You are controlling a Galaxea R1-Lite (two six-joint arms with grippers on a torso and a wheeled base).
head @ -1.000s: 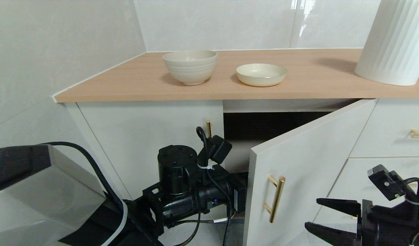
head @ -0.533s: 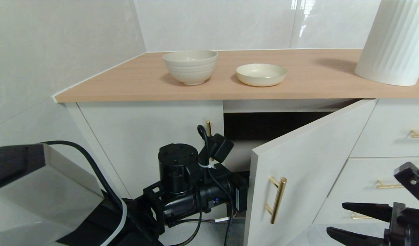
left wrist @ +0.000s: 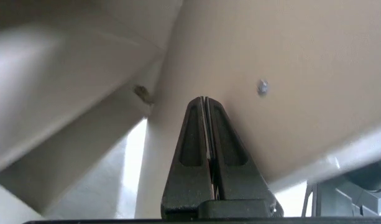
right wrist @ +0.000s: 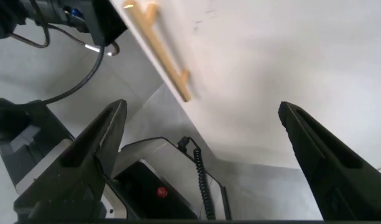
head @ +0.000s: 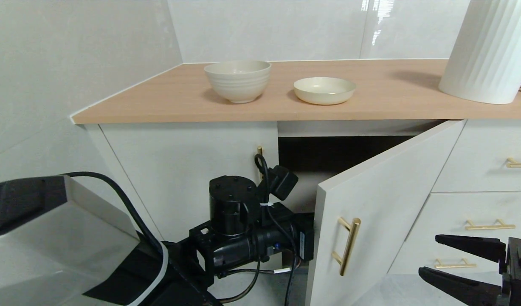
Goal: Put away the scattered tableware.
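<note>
2 pieces of tableware sit on the light wooden countertop (head: 158,104): a cream ribbed ceramic bowl (head: 237,80) on the left and a shallow cream dish (head: 324,90) near it on the right, not touching. A tall white fluted container (head: 489,51) stands at far right. Below, a white cabinet door (head: 383,191) with a gold bar handle (head: 347,244) stands open. The left gripper (left wrist: 206,124), fingers pressed together on nothing, faces a pale panel. The right gripper (head: 464,265), near and low right of the door, is spread wide and empty.
</note>
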